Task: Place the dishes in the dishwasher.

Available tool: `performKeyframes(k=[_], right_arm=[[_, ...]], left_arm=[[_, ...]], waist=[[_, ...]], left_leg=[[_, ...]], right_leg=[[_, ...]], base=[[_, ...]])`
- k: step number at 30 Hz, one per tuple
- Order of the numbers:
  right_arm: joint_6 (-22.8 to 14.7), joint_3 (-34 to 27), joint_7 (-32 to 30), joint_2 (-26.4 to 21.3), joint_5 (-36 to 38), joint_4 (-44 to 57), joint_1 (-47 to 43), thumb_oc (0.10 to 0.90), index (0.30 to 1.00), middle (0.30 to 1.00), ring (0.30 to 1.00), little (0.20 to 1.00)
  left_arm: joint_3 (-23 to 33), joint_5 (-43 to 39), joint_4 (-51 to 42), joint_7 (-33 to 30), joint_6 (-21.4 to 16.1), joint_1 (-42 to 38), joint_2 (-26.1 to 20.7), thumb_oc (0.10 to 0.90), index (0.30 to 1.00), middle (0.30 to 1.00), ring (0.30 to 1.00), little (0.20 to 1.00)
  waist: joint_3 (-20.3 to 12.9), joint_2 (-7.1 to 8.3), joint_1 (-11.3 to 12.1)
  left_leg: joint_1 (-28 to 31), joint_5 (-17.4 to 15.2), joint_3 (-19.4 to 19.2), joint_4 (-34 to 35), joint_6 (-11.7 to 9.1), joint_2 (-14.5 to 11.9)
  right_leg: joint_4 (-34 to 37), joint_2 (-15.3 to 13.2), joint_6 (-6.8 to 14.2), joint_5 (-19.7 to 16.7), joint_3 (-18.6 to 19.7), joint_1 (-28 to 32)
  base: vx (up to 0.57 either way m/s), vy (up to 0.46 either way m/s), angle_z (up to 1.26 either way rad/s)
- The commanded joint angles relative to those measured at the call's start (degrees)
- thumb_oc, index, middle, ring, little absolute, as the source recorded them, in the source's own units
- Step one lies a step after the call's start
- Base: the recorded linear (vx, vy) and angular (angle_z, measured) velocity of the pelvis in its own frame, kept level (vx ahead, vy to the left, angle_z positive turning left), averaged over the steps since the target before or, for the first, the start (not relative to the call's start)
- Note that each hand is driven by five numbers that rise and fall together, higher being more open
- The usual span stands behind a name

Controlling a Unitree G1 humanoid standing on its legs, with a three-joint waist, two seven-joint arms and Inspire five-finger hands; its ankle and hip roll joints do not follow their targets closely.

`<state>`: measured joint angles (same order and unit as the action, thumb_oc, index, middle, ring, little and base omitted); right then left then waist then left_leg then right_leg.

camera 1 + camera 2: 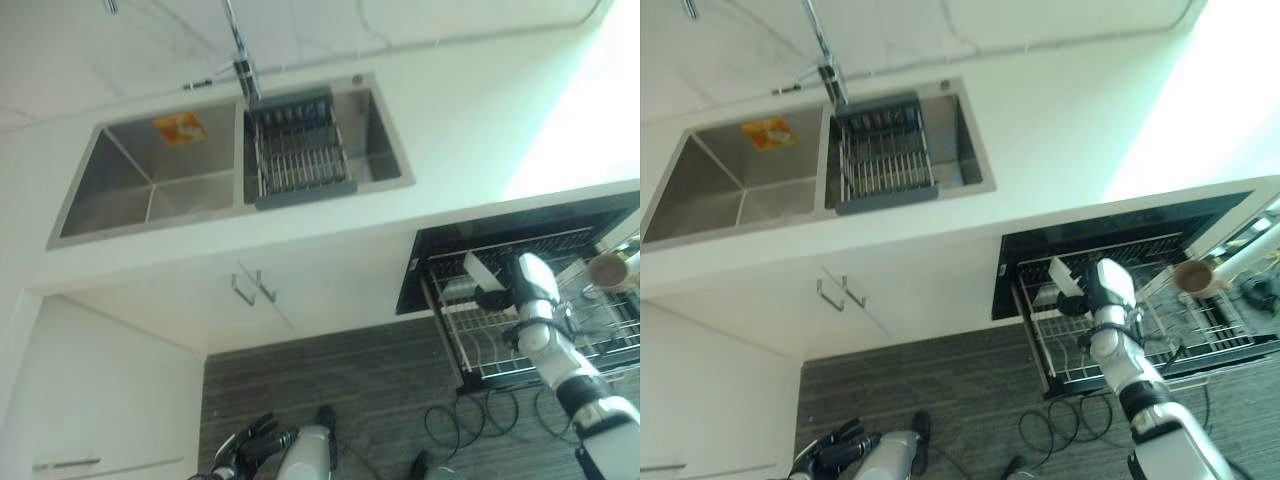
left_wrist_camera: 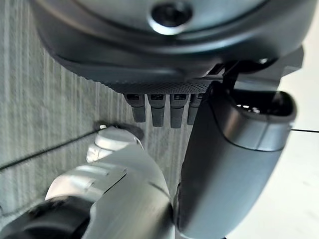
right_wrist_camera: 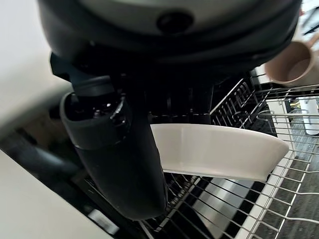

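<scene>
Over the pulled-out rack: right hand (image 3: 124,164) reaches in above the wire rack (image 1: 500,345) of the dishwasher (image 1: 440,245).
Right hand state: thumb and fingers pinch the near rim of a white bowl (image 3: 219,152); the fingers themselves are hidden behind the bowl and the hand's bulk.
Bowl: held tipped up on its edge just above the rack wires, apart from them as far as can be told; its far rim points past the fingers toward the rack's outer edge.
Room past the fingers: bare wire rows lie beneath the bowl and beyond its far rim.
Mug: a tan mug (image 3: 294,62) sits beyond the fingers at the rack's far side, well apart from the bowl.
Left hand (image 1: 243,447): hangs low over the grey striped floor (image 1: 380,380), fingers loosely spread and straight, nothing in them.
Counter (image 1: 450,130): white, with a double steel sink (image 1: 150,180); a wire drainer (image 1: 300,155) sits across the right basin under the tap (image 1: 240,50).
Cupboard doors (image 1: 250,290): closed below the counter edge, beside the dishwasher.
</scene>
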<state>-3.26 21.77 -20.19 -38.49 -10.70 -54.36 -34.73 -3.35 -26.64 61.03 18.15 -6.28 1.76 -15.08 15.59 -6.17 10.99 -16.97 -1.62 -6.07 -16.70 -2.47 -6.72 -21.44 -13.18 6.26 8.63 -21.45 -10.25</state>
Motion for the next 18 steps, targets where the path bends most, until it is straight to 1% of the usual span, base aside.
performKeyframes(k=[1, 3, 5, 7, 9, 10, 11, 12, 13, 14, 15, 16, 17, 18], right_arm=[[-1.55, -0.88, -4.44, -4.05, -0.52, 0.13, -6.19, 0.400, 0.300, 0.300, 0.300, 0.300], [-1.61, 0.17, -4.38, -4.74, -1.02, -3.42, -8.46, 0.400, 0.300, 0.300, 0.300, 0.300], [-0.72, 1.19, -4.05, -5.38, -2.06, -5.21, -10.12, 0.400, 0.300, 0.300, 0.300, 0.300], [0.98, 3.07, -2.84, -6.88, -2.20, -8.33, -13.53, 0.400, 0.300, 0.300, 0.300, 0.300], [3.02, 4.16, -1.30, -7.96, -2.19, -9.42, -15.05, 0.400, 0.300, 0.300, 0.300, 0.300], [4.12, 4.36, -0.18, -8.21, -0.75, -10.53, -15.93, 0.400, 0.300, 0.300, 0.300, 0.300], [5.05, 4.30, 1.13, -8.36, -0.41, -11.38, -16.49, 0.535, 0.502, 0.502, 0.502, 0.502], [5.33, 4.36, 2.30, -8.77, -1.02, -11.97, -16.74, 0.800, 0.900, 0.900, 0.900, 0.900], [5.43, 4.39, 2.91, -9.06, -0.73, -12.09, -16.69, 0.800, 0.900, 0.900, 0.900, 0.900], [4.44, 4.23, 6.40, -9.30, 0.79, -12.14, -16.21, 0.800, 0.900, 0.900, 0.900, 0.900], [5.03, 3.41, 10.82, -9.71, 9.55, -12.01, -15.85, 0.800, 0.900, 0.900, 0.900, 0.900], [5.04, 2.79, 11.68, -9.74, 10.94, -12.07, -15.60, 0.800, 0.900, 0.900, 0.900, 0.900], [4.68, 1.11, 14.25, -9.72, 12.40, -12.13, -15.09, 0.800, 0.900, 0.900, 0.900, 0.900], [4.58, 0.82, 15.05, -9.76, 12.33, -12.11, -15.07, 0.800, 0.900, 0.900, 0.900, 0.900]], left_arm=[[-4.61, 0.03, 2.77, -1.90, 3.25, 6.20, -5.74, 0.800, 0.900, 0.900, 0.900, 0.900], [-4.81, -0.99, 1.89, -1.92, 3.48, 5.67, -6.22, 0.800, 0.900, 0.900, 0.900, 0.900], [-4.90, -1.67, 0.86, -2.16, 3.97, 5.42, -6.56, 0.800, 0.900, 0.900, 0.900, 0.900], [-5.18, -3.05, -0.73, -2.35, 4.44, 5.00, -7.42, 0.800, 0.900, 0.900, 0.900, 0.900], [-4.95, -3.60, -2.18, -2.48, 4.90, 5.48, -8.03, 0.800, 0.900, 0.900, 0.900, 0.900], [-4.87, -3.76, -2.93, -2.40, 5.12, 5.80, -8.39, 0.800, 0.900, 0.900, 0.900, 0.900], [-4.90, -4.11, -3.36, -2.11, 5.24, 5.80, -8.60, 0.800, 0.900, 0.900, 0.900, 0.900], [-4.99, -4.21, -4.18, -1.63, 5.65, 5.82, -8.81, 0.800, 0.900, 0.900, 0.900, 0.900], [-5.04, -4.16, -4.43, -1.52, 5.75, 5.83, -8.84, 0.800, 0.900, 0.900, 0.900, 0.900], [-5.09, -3.86, -4.78, -1.05, 5.88, 5.85, -8.99, 0.800, 0.900, 0.900, 0.900, 0.900], [-5.23, -3.07, -4.72, -0.57, 5.81, 5.76, -9.22, 0.800, 0.900, 0.900, 0.900, 0.900], [-5.24, -2.94, -4.85, -0.69, 5.91, 5.73, -9.26, 0.800, 0.900, 0.900, 0.900, 0.900], [-5.26, -2.59, -4.67, -0.51, 5.73, 5.71, -9.26, 0.800, 0.900, 0.900, 0.900, 0.900], [-5.21, -2.59, -4.53, -0.38, 5.60, 5.72, -9.28, 0.800, 0.900, 0.900, 0.900, 0.900]], waist=[[0.16, 1.37, 1.37], [1.48, 0.66, 1.89], [2.47, 0.10, 2.31], [4.09, -0.86, 2.86], [5.09, -1.33, 3.04], [5.53, -1.55, 3.11], [5.73, -1.60, 3.09], [5.68, -1.40, 2.98], [5.67, -1.29, 2.94], [5.62, -0.99, 2.80], [5.49, -0.34, 2.57], [5.51, -0.20, 2.46], [5.50, 0.17, 2.19], [5.50, 0.29, 2.16]], left_leg=[[2.24, -6.57, 3.44, -0.49, -2.66, 0.67], [0.98, -6.20, 3.90, -0.49, -2.59, 1.00], [-0.09, -5.90, 4.31, -0.49, -2.53, 1.32], [-2.07, -5.46, 4.83, -0.49, -2.50, 1.61], [-3.30, -5.21, 5.15, -0.49, -2.41, 1.80], [-3.85, -5.13, 5.23, -0.49, -2.36, 1.84], [-4.29, -5.08, 5.21, -0.49, -2.40, 1.76], [-4.46, -5.09, 5.00, -0.49, -2.49, 1.48], [-4.39, -5.11, 4.89, -0.49, -2.53, 1.38], [-4.17, -5.16, 4.65, -0.49, -2.63, 1.12], [-3.55, -5.31, 4.20, -0.49, -2.74, 0.73], [-3.40, -5.40, 4.11, -0.49, -2.74, 0.64], [-3.01, -5.50, 3.74, -0.49, -2.80, 0.35], [-2.90, -5.52, 3.60, -0.49, -2.81, 0.27]], right_leg=[[4.26, 0.94, 0.25, 1.19, -0.22, 1.17], [4.26, 0.77, 0.20, 0.87, -0.31, 0.01], [4.26, 0.61, 0.19, 0.58, -0.35, -1.03], [4.26, 0.38, 0.15, 0.16, -0.26, -3.06], [4.26, 0.44, 0.10, -0.08, 0.07, -4.51], [4.26, 0.51, 0.09, -0.22, 0.33, -5.33], [4.26, 0.60, 0.08, -0.27, 0.57, -5.92], [4.26, 0.67, 0.10, -0.31, 0.88, -6.24], [4.26, 0.67, 0.14, -0.34, 0.86, -6.19], [4.26, 0.70, 0.23, -0.41, 0.97, -6.07], [4.26, 0.85, 0.26, -0.40, 1.15, -5.60], [4.26, 0.90, 0.28, -0.38, 1.23, -5.50], [4.26, 1.00, 0.31, -0.42, 1.47, -5.32], [4.26, 1.04, 0.32, -0.43, 1.59, -5.29]], base=[[-0.18, -0.035, 0.05], [-0.13, -0.042, 0.03], [-0.10, -0.050, 0.04], [-0.14, -0.058, 0.09], [-0.11, -0.060, 0.08], [-0.09, -0.056, 0.06], [-0.08, -0.047, 0.00], [-0.05, -0.027, 0.04], [0.00, 0.000, 0.00], [0.00, 0.000, 0.00], [0.00, 0.000, 0.00], [0.00, 0.000, 0.00], [0.01, 0.004, -0.06], [0.01, 0.009, -0.08]])
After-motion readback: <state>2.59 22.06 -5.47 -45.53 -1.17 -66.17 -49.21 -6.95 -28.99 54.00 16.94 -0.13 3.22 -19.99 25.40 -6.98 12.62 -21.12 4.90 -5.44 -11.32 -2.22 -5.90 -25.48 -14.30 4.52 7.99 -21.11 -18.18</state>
